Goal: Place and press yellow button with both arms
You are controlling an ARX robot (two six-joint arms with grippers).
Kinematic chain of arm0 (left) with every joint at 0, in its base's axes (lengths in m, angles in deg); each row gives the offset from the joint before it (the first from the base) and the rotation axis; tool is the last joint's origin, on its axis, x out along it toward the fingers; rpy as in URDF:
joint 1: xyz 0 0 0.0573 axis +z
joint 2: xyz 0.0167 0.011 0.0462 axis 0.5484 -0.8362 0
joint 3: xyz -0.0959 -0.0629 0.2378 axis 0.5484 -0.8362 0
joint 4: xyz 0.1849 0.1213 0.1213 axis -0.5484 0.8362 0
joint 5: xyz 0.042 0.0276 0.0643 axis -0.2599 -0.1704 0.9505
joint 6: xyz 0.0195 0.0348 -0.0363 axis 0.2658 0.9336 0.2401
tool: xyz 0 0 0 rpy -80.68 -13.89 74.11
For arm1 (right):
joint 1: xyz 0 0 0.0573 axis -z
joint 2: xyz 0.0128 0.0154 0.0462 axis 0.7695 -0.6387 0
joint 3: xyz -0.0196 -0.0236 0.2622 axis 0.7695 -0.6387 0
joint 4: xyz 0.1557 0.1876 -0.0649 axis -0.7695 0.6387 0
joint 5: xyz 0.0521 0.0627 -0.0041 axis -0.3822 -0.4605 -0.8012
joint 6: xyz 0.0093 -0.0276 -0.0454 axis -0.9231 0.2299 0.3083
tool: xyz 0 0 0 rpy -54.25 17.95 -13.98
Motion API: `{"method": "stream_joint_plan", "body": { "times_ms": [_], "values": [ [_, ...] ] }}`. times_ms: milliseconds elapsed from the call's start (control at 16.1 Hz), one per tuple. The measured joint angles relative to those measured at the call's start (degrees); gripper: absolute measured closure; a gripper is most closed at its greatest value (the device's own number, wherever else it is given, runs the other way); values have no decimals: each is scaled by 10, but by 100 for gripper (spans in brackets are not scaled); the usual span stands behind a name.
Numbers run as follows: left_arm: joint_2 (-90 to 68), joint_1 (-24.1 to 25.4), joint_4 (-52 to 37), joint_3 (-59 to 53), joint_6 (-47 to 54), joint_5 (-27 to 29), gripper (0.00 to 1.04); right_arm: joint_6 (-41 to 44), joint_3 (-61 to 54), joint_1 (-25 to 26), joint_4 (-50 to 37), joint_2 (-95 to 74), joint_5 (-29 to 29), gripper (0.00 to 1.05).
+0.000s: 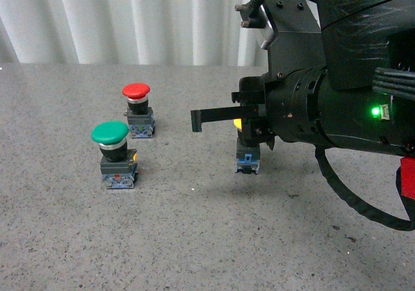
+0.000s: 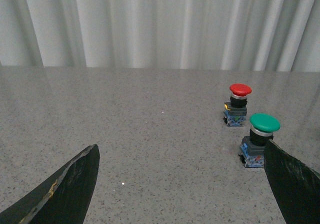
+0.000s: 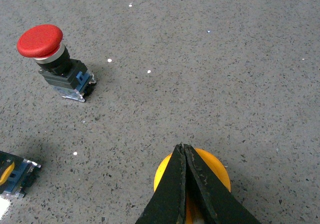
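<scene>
The yellow button point(image 1: 247, 150) stands upright on the grey table, its yellow cap mostly hidden behind my right arm. In the right wrist view its cap point(image 3: 217, 170) lies right under my right gripper point(image 3: 182, 147), whose fingers are shut together over the cap's middle; I cannot tell whether they touch it. In the front view the shut right gripper point(image 1: 196, 120) pokes out to the left above the button. My left gripper point(image 2: 181, 184) is open and empty over bare table; its fingers point(image 2: 75, 184) show only in the left wrist view.
A green-capped button point(image 1: 113, 153) and a red-capped button point(image 1: 138, 109) stand left of the yellow one, also seen in the left wrist view as green point(image 2: 260, 138) and red point(image 2: 237, 104). The red one shows in the right wrist view point(image 3: 52, 57). White curtain behind the table.
</scene>
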Motion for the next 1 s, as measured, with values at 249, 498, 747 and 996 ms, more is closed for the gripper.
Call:
{"method": "stream_joint_plan", "body": {
  "times_ms": [249,498,747,996],
  "values": [
    [0,0,0,0,0,0,7,-27,-27,2,-80,29,8,103],
    [0,0,0,0,0,0,7,-48,-35,-3,-138,173,15,103],
    [0,0,0,0,0,0,7,-69,-112,-15,-105,283,15,103],
    [0,0,0,0,0,0,7,66,-309,69,16,580,169,103]
  ]
}}
